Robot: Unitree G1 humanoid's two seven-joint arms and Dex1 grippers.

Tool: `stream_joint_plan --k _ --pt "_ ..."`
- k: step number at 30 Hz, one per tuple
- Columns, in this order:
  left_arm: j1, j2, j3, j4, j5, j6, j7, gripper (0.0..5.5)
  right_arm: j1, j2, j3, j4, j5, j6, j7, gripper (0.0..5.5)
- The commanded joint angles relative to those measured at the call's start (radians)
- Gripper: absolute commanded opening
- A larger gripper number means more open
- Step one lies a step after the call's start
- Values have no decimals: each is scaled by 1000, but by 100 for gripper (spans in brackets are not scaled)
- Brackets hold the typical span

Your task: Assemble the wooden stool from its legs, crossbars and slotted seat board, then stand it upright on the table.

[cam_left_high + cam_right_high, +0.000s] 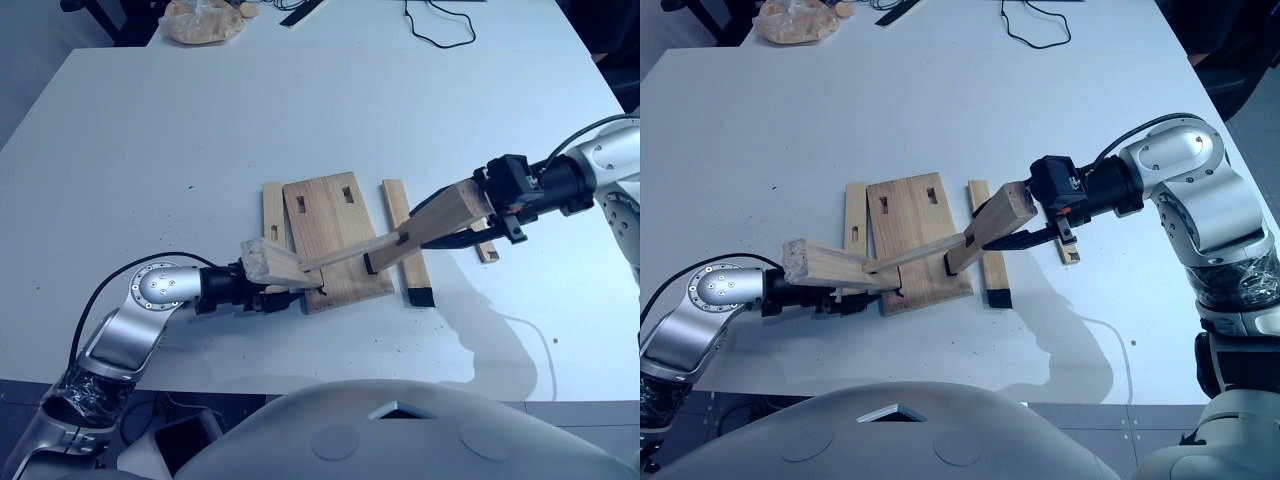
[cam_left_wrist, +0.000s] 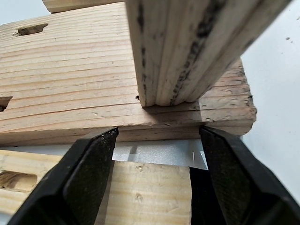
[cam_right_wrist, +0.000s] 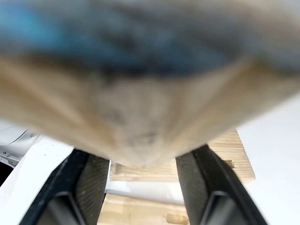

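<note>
Frame-joining step over the table [image 1: 120, 150]: the left claw [image 1: 278, 298] is open beside one leg [image 1: 268, 262], and the crossbar [image 1: 345, 257] is spanning to the second leg [image 1: 430, 225], which the right claw [image 1: 468, 218] is clamping. The next move is probably calling for seating these joints squarely. The left wrist view is revealing the leg's end meeting the board's edge, unclear from above

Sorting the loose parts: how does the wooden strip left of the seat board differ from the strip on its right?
The left strip shows a slot cut in it; the right strip shows none. The right strip ends in a dark tip towards the robot; the left strip's near end is hidden behind a leg. Both lie flat on the table beside the seat board.
</note>
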Motion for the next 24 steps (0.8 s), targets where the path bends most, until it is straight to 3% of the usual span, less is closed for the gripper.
stream_joint_plan --k 1,8,21,24 --pt "-30 -13 -20 6 1 -7 -7 321 16 45 85 30 -51 36 0 200" --pt "-46 -9 -23 17 1 -16 -26 321 14 62 137 115 -112 -9 16 200" --pt "-87 -30 -46 -4 2 13 -29 321 15 72 210 55 -178 -97 24 200" --pt "-98 -21 3 -5 -50 40 -40 321 18 66 213 86 -204 -126 20 200"
